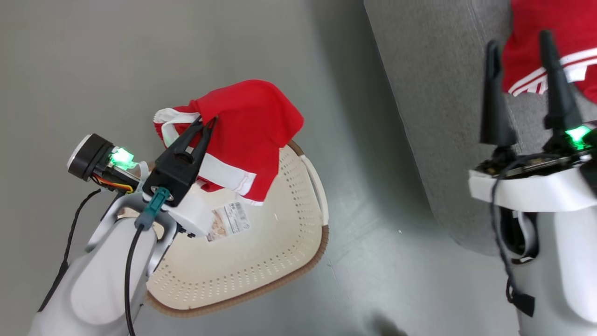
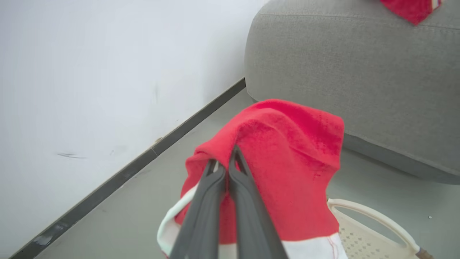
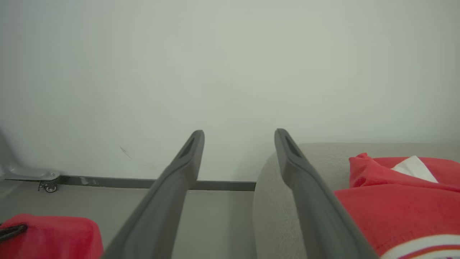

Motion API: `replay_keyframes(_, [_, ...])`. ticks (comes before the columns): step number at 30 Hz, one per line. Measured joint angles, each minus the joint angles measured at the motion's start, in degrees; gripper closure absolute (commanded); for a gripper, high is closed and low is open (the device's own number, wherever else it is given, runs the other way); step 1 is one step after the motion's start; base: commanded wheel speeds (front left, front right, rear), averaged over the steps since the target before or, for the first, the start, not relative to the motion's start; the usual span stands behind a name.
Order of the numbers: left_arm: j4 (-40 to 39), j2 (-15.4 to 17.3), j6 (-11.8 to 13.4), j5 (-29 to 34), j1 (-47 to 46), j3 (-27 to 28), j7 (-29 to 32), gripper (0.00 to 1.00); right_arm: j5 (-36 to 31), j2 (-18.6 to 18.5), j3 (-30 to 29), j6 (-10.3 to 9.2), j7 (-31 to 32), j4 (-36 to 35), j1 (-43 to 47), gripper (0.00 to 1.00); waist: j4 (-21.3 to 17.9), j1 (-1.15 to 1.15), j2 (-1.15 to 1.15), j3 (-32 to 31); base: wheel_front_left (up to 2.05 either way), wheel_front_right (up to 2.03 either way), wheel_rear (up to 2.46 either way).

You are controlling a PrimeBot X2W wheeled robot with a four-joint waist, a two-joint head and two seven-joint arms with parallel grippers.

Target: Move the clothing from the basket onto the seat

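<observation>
- Red jersey (image 1: 252, 126) with white trim: bunched and hanging lifted over the far rim of the basket (image 1: 280, 242), pinched in the closed left end effector (image 1: 207, 122).
- Basket: cream, perforated, brown-rimmed, on the floor, paper label inside.
- Second red jersey (image 1: 578, 28), white-striped: crumpled on the grey sofa (image 1: 429, 116) beside the basket.

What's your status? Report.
Left gripper shut on red jersey, held over basket. Right gripper open, empty, by second jersey on sofa. Nothing blocking.
</observation>
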Motion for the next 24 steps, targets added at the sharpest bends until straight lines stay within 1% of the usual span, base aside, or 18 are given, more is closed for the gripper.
replay_keyframes(5, [-3.91,0.25,0.57,0.0,1.2,0.01,-0.01,1.0,-1.94,-0.07,2.03,0.0,0.0,3.04,0.04,0.0,1.58,0.0,0.0,-2.76,0.0,0.0,0.0])
replay_keyframes(7, [-5.39,0.33,0.97,0.02,1.7,0.01,-0.01,1.0,-2.41,-0.47,3.12,0.0,0.0,4.41,0.12,0.0,2.21,0.0,0.0,-3.92,0.0,0.0,0.0])
replay_keyframes(12, [-8.98,0.53,0.97,0.08,2.03,0.08,-0.02,1.0,-2.41,-1.79,6.21,0.0,0.0,7.77,0.41,0.0,3.75,0.0,0.0,-6.9,0.0,0.0,0.0])
replay_keyframes(21, [-13.57,1.86,0.79,0.19,2.94,-0.31,-0.18,1.0,-1.47,-3.98,10.68,0.0,0.0,11.98,1.57,0.0,6.22,0.0,0.0,-12.57,0.0,0.0,0.0])
replay_keyframes(24, [-14.72,2.49,-0.05,0.25,2.92,-0.47,-0.18,1.0,-1.04,-5.14,12.32,0.0,0.02,12.78,2.01,0.0,6.91,0.0,0.0,-14.5,0.0,0.0,0.0])
